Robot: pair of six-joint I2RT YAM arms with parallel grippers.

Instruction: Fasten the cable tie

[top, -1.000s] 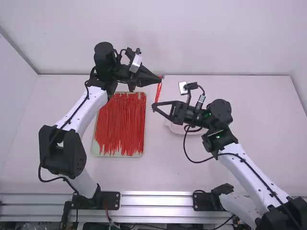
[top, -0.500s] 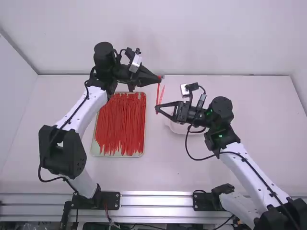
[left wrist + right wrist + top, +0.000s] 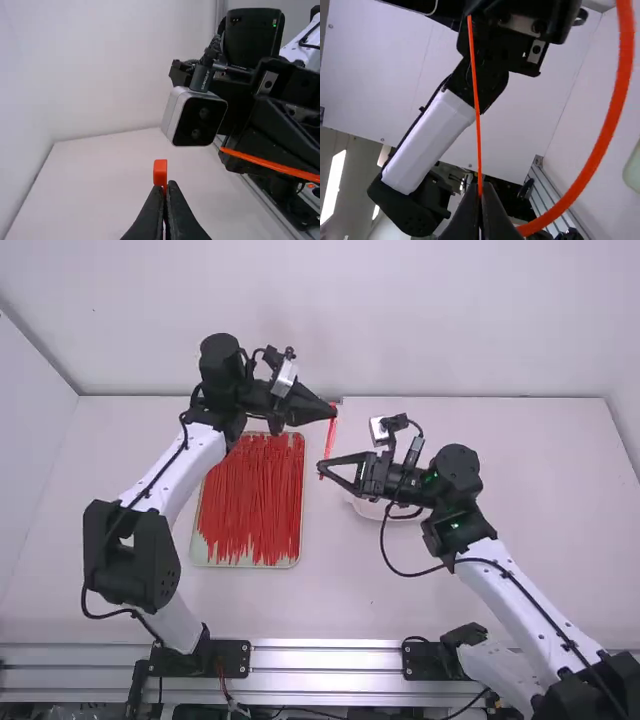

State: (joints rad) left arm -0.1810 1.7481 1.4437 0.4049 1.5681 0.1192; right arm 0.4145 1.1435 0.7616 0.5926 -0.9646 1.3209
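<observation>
A single red cable tie [image 3: 330, 435] hangs in the air between both grippers, above the table right of the tray. My left gripper [image 3: 333, 412] is shut on the tie's square head [image 3: 160, 172], seen just above its fingertips [image 3: 165, 186] in the left wrist view. Below it, my right gripper [image 3: 322, 468] is shut on the strap. In the right wrist view the strap [image 3: 475, 100] runs straight up from my closed fingertips [image 3: 479, 189] toward the left gripper, and another part of it bows round in a curve [image 3: 615, 115].
A flat tray [image 3: 245, 563] heaped with dozens of red cable ties [image 3: 250, 498] lies under the left arm. A white dish [image 3: 362, 506] sits on the table beneath the right gripper. The table to the right and front is bare.
The right gripper shifted slightly right and then back left, staying on the strap. The left gripper edged a little down. Both keep hold of the tie.
</observation>
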